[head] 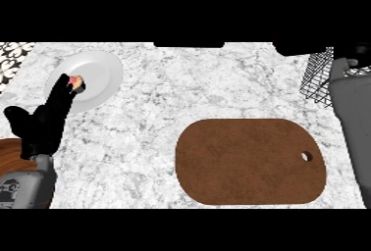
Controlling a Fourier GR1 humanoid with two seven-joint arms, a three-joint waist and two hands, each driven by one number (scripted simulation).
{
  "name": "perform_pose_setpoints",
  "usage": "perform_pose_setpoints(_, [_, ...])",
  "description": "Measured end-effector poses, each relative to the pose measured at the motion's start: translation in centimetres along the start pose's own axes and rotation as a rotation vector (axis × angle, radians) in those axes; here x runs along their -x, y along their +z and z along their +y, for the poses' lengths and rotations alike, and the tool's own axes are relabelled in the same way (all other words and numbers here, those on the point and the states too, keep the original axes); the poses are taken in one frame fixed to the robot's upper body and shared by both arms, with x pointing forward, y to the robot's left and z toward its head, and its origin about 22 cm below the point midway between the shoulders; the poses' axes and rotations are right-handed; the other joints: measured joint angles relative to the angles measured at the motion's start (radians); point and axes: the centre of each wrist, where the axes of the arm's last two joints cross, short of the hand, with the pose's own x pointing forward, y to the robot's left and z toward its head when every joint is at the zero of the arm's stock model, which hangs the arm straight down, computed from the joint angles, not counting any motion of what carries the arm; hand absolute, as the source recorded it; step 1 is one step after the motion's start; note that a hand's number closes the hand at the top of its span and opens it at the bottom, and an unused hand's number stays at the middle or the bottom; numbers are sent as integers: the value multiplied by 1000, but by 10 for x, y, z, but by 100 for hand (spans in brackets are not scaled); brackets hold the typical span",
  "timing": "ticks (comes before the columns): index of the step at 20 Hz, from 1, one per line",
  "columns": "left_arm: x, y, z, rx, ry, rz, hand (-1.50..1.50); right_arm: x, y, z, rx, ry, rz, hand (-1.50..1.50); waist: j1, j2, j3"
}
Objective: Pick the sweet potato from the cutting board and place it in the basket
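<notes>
We see the brown cutting board [248, 162] lying bare on the marble worktop [196, 93], with no sweet potato on it. Our left hand [45, 122] stretches over the white plate [92, 81], and a small pinkish-yellow thing [75, 80] sits at its fingers (possibly the sweet potato, too hidden to be sure); whether they pinch it or only touch it we cannot tell. The wire basket [317, 78] stands far right, beside the grey right forearm [351, 122], whose hand is out of sight. We judge the carry in hand: next, cross to the basket.
</notes>
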Motion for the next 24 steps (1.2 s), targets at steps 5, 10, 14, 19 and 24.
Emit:
perform_pose_setpoints(5, [0,-3,0,3,5,-1,0,17,-30,-4,-8,77,34,150,2,2,0])
perform_pose_setpoints(10, [3,1,-4,7,3,-4,0,48,-52,-8,0,124,87,150,8,4,0])
perform_pose_setpoints(14, [1,-2,-6,9,-2,-6,0,66,-64,-12,2,149,123,150,9,5,0])
perform_pose_setpoints(19, [4,-4,-12,14,-4,-11,0,92,-72,-31,2,142,145,150,9,7,1])
perform_pose_setpoints(24, [3,-3,-9,8,3,-9,0,109,-77,-52,-10,95,159,150,12,7,1])
